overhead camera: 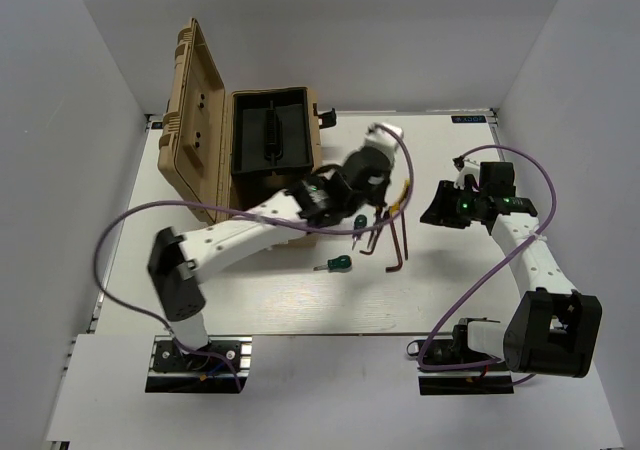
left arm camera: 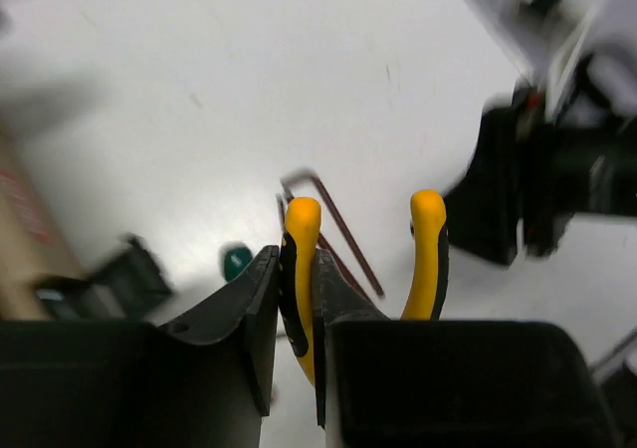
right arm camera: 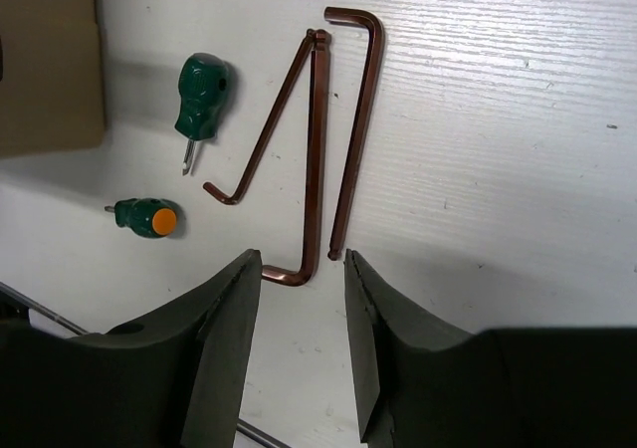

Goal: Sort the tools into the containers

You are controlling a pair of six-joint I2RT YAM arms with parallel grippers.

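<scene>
Evidently early: the left gripper (left arm camera: 296,269) pinches the pliers (left arm camera: 428,249) (one handle only), the right gripper (right arm camera: 302,269) gapes empty; screwdrivers (right arm camera: 201,95) and hex keys (right arm camera: 315,149) lie on the tabletop (right arm camera: 498,119).

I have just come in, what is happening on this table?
The left gripper is shut on one handle of yellow pliers, held above the table. The right gripper hangs open over the dark-red hex keys, holding nothing. Two green screwdrivers lie beside them. The tan toolbox stands open at the back left.
</scene>
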